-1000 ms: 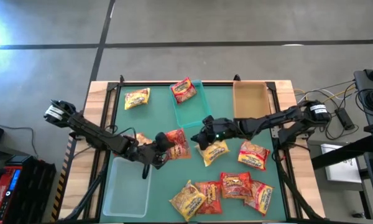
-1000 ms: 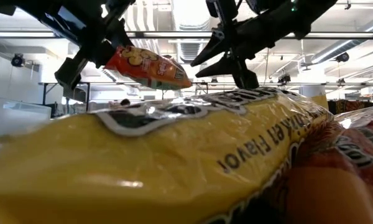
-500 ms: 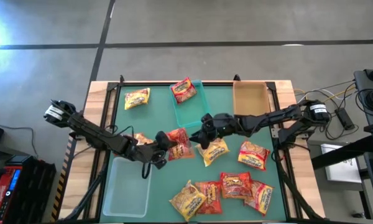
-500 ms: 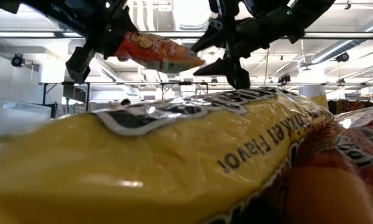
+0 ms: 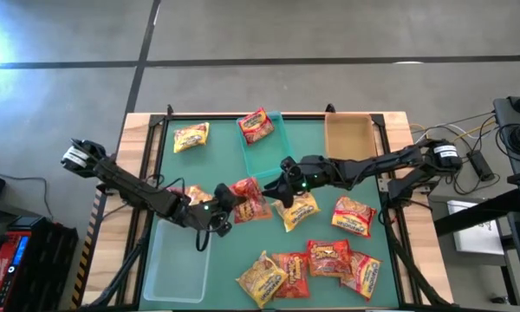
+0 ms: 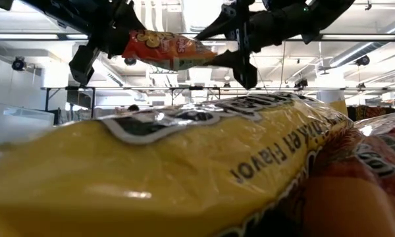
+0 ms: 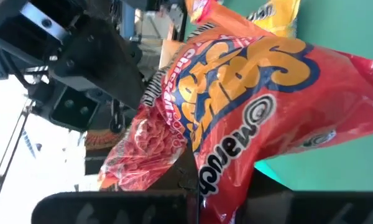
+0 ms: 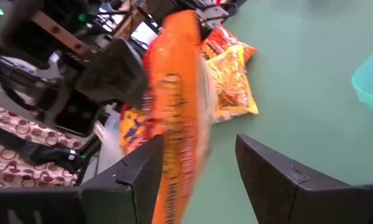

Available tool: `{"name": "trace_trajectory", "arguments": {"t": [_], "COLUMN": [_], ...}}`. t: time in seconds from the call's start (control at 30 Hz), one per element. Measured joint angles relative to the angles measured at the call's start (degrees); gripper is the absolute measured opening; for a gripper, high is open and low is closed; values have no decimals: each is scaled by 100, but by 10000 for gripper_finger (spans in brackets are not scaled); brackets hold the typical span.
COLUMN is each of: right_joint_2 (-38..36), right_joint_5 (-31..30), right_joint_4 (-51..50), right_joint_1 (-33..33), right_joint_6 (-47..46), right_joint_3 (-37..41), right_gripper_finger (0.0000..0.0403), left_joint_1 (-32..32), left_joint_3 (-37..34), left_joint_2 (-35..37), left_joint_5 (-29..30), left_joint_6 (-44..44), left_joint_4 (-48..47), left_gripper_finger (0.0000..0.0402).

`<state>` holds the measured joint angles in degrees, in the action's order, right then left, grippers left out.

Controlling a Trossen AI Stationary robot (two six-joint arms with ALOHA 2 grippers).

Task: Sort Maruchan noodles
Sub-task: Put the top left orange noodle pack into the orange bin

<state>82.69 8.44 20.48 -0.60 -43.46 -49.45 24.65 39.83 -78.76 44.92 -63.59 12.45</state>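
Over the middle of the green tabletop (image 5: 217, 156), the left end effector (image 5: 223, 206) is clamped on a red noodle packet (image 5: 248, 198), holding it up in the air. The right end effector (image 5: 277, 191) has its fingers spread wide around the packet's other end, not gripping.

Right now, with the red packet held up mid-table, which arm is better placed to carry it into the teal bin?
Right, probably. The left gripper holds the red packet aloft, and the right gripper is open around its far end, nearer the teal bin. The left arm would have to reach farther across.
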Motion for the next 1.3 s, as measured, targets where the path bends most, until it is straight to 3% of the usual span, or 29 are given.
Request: {"name": "trace_trajectory", "arguments": {"t": [0.23,0.63,1.03,1.3], "right_joint_2": [-167,-106,-106,-106], "right_joint_5": [102,259,377,344], "right_joint_4": [10,48,400,494], "right_joint_1": [-18,-2,-2,-9], "right_joint_6": [11,78,296,423], "right_joint_3": [-7,-7,-6,0], "right_gripper_finger": [192,192,192,191], "left_joint_1": [152,130,-186,-349], "left_joint_3": [0,-2,-9,-11], "left_joint_2": [0,0,-6,-427], "left_joint_5": [101,101,-166,-219], "left_joint_6": [310,54,-345,-541], "left_joint_4": [-35,303,1081,1795], "left_gripper_finger": [6,6,6,6]}}
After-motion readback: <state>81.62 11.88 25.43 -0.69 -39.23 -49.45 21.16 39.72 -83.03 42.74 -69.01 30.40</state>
